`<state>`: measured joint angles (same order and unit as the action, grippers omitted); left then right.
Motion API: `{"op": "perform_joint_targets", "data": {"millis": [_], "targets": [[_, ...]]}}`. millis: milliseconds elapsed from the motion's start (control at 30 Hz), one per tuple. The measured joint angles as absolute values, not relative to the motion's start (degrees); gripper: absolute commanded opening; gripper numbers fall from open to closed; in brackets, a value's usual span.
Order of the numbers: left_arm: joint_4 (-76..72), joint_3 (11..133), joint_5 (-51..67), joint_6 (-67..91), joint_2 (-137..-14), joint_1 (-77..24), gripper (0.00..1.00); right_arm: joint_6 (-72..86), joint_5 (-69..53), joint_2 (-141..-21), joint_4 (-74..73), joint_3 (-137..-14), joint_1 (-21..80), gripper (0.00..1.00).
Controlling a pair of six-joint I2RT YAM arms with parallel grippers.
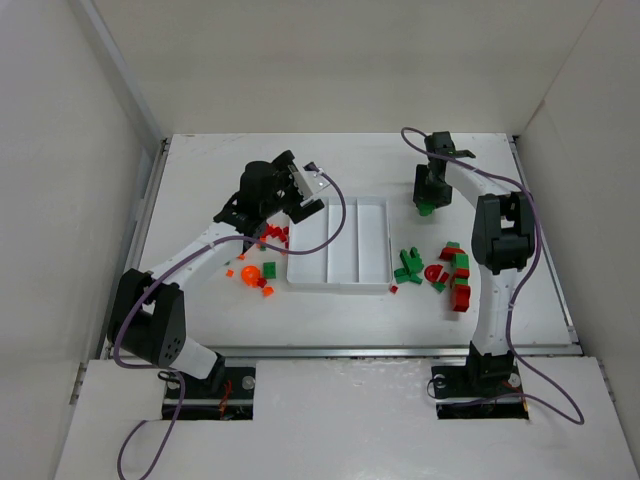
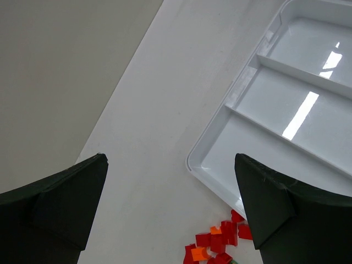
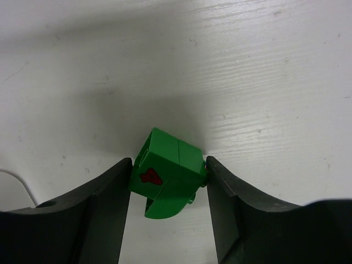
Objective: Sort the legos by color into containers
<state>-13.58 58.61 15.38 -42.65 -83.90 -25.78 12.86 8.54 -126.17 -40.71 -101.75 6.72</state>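
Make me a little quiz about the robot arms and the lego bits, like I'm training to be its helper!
1. True or false: all three compartments of the white tray have no legos in them.
2. What colour is the lego pinched by the right gripper? A) dark red B) green C) orange
3. Fill in the gap: the left gripper has its jaws wide ____ and holds nothing.
Key: 1 true; 2 B; 3 open.
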Motion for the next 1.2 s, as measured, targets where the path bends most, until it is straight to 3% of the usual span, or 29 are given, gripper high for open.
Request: {"op": "perform_joint_targets", "data": {"millis": [67, 167, 367, 533, 733, 833, 1200], "targets": [[-13.6, 58.6, 15.4, -43.0, -83.9, -25.8, 1.0, 12.8, 8.5, -126.1, -40.4, -101.5, 6.7, 0.24], [-13.6, 58.6, 15.4, -43.2, -83.9, -25.8, 1.0, 11.7, 8.2, -125.7, -39.8, -100.8, 6.7, 0.19], [-13.6, 58.6, 16.3, -43.7, -83.9, -25.8, 1.0, 8.4, 6.2, -121.3, -38.4, -96.7, 6.7, 0.16], [-13.0, 59.2, 19.5, -44.0, -83.9, -25.8, 1.0, 4.3, 0.4, -109.6, -35.4, -93.1, 7.5, 0.16], [-11.0, 67.5, 29.4, -44.5, -85.4, -25.8, 1.0, -2.9, -14.1, -94.4, -30.3, -92.9, 14.8, 0.16], [-10.2, 72.2, 36.2, -46.2, -85.8, -25.8, 0.92, -5.2, -24.0, -92.1, -29.9, -93.3, 17.8, 0.16], [3.4, 74.6, 48.4, -81.3, -85.7, -26.0, 0.9, -10.0, -47.6, -96.5, -37.7, -94.2, 17.0, 0.12]]}}
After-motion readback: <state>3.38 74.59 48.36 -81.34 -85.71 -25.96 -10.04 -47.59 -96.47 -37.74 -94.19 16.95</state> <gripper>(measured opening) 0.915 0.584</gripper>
